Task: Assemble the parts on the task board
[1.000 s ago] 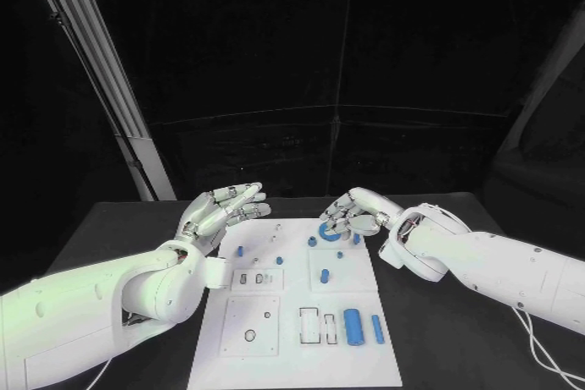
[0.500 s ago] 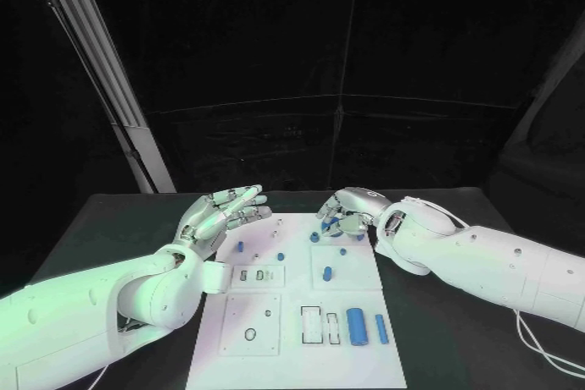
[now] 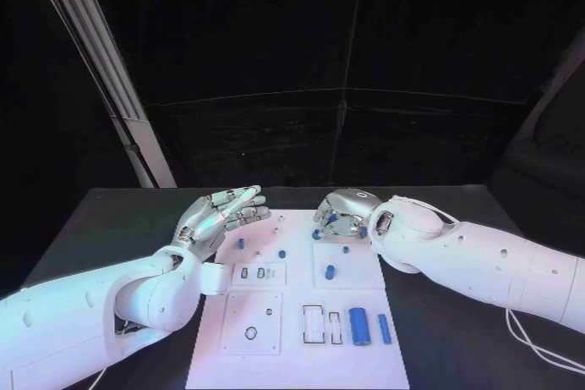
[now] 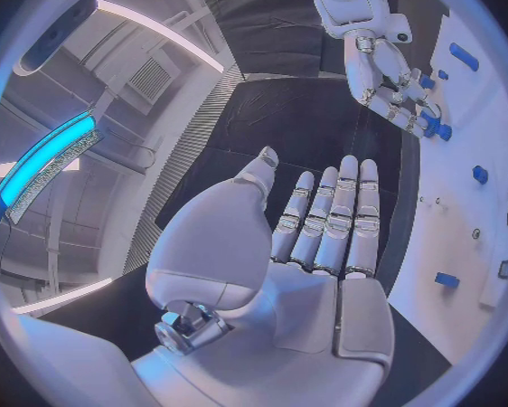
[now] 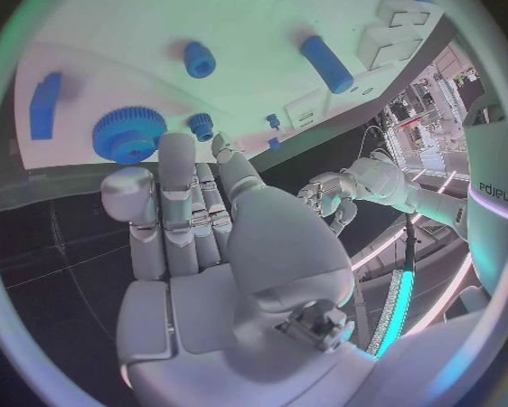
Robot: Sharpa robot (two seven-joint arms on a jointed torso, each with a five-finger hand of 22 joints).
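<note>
Item: my left hand [image 3: 220, 212]. It hovers at the task board [image 3: 287, 365]'s far left corner, palm up, fingers straight and close together, nothing in it. The left wrist view shows the same flat palm [image 4: 322, 235] with fingers side by side and empty.

Item: my right hand [image 3: 344, 212]. It sits over the board's far edge, knuckles up, fingers curled downward. In the right wrist view my fingers [image 5: 181, 208] reach toward a toothed blue gear [image 5: 127, 134] lying on the board; the fingertips stand just beside it, and I cannot tell whether they touch or grip it. In the head view a bit of blue shows under the fingers.

Item: task board, white plate, middle of the black table [image 3: 110, 229].

Parts on it, head view:
- thick blue cylinder [image 3: 358, 326], near right, lying lengthwise.
- slim blue bar [image 3: 384, 328], just beside it on the right.
- short blue peg [image 3: 328, 272], in the square panel at centre right.
- small blue stud [image 3: 281, 255], centre.
- small blue piece [image 3: 240, 244], near my left hand.
- small blue dot [image 3: 345, 249], just below my right hand.
</note>
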